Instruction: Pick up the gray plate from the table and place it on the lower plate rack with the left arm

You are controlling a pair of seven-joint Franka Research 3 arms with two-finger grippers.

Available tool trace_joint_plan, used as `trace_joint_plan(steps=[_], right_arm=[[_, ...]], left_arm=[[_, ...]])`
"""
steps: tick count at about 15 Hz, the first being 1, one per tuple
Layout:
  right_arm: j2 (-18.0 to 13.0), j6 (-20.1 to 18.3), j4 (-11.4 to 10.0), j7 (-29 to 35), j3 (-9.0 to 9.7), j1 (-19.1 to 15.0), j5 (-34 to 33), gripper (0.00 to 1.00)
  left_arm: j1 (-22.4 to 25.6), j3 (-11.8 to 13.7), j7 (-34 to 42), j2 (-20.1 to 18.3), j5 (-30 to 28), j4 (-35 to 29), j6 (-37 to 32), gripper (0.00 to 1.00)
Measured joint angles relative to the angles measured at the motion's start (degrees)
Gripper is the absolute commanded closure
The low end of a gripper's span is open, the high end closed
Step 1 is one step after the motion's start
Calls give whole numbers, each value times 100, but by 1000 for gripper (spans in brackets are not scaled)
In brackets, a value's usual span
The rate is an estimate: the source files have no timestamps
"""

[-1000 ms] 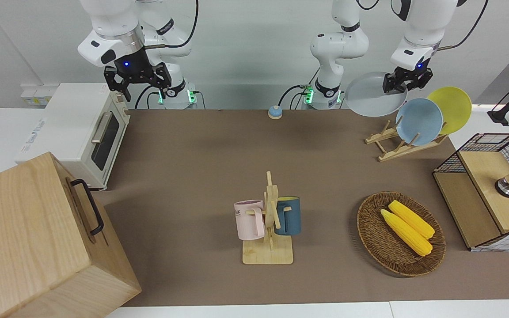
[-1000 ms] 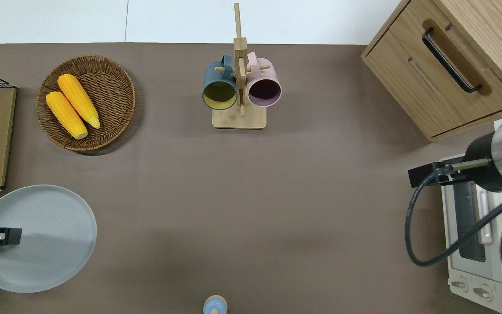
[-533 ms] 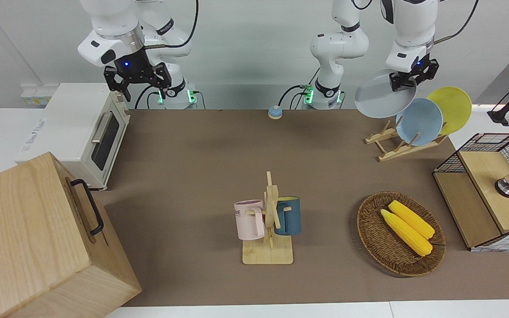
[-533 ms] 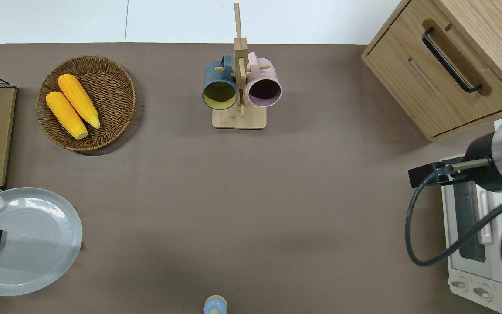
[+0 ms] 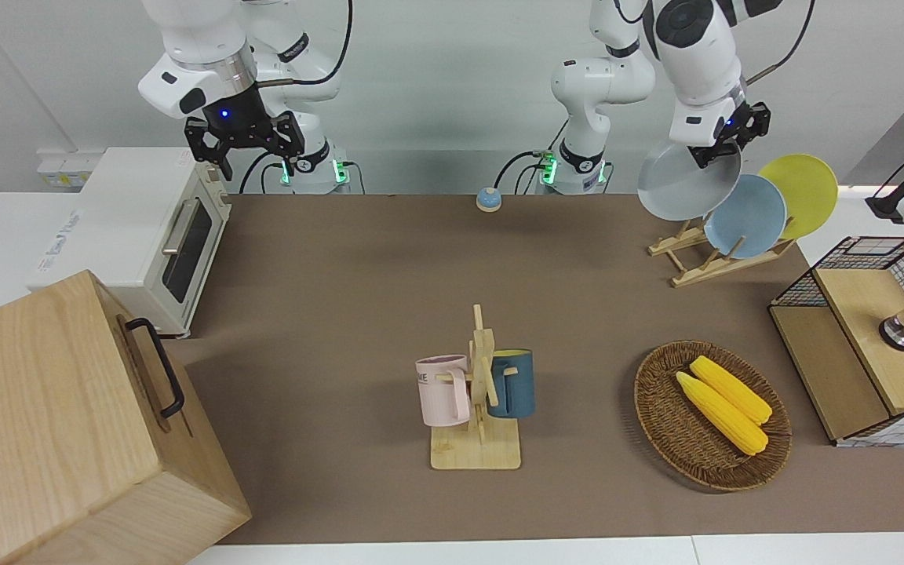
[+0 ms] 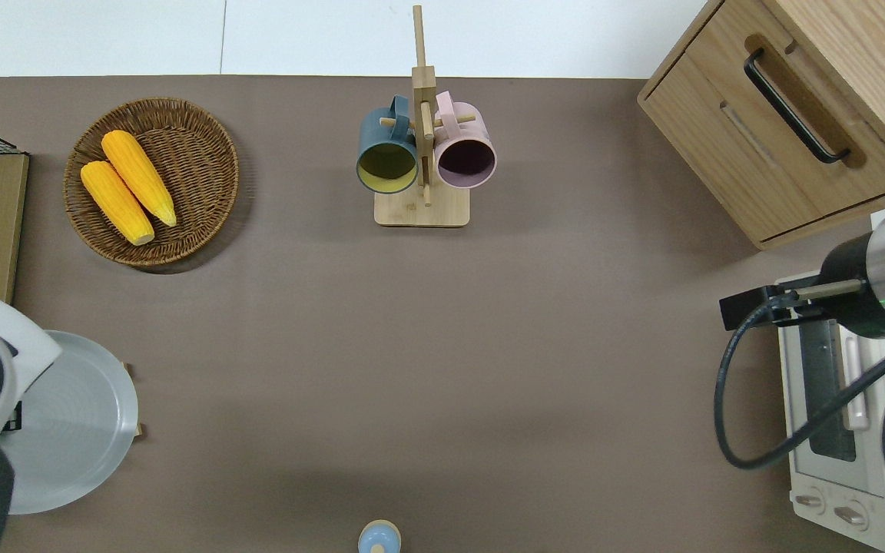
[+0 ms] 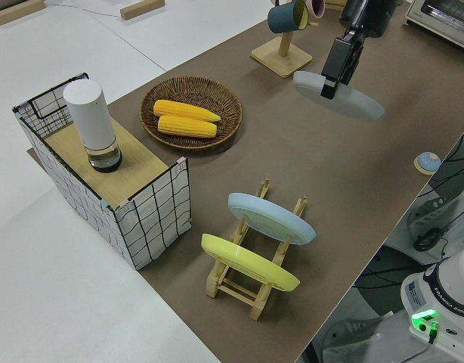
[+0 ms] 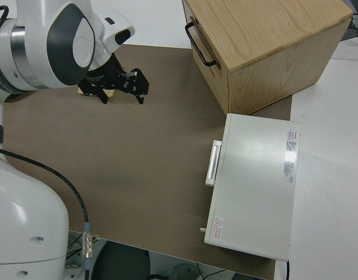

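Bright even indoor light, soft shadows on the brown-matted table [image 5: 342,259], sharp focus, no glare

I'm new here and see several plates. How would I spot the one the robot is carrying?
Find the small wooden plate rack at the left arm's end of the table. Two plates lean in it, sky-blue and yellow. The gray plate is in the air above, gripped by the left gripper.

the left end effector [image 7: 328,85] grips the tilted gray plate [image 7: 345,98] in the air above the table [image 7: 383,155].
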Motion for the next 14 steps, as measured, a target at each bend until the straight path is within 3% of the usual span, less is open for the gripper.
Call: trace_joint_plan(steps=[7,14], right_arm=[[0,0,0,0,0,0,0,13],[0,0,0,0,0,0,0,11]], left_arm=[[-8,-315,-1022,26,1136,-565,-272,1000],[-11,-365,-1762,74,1770,-1015,-317,1000]])
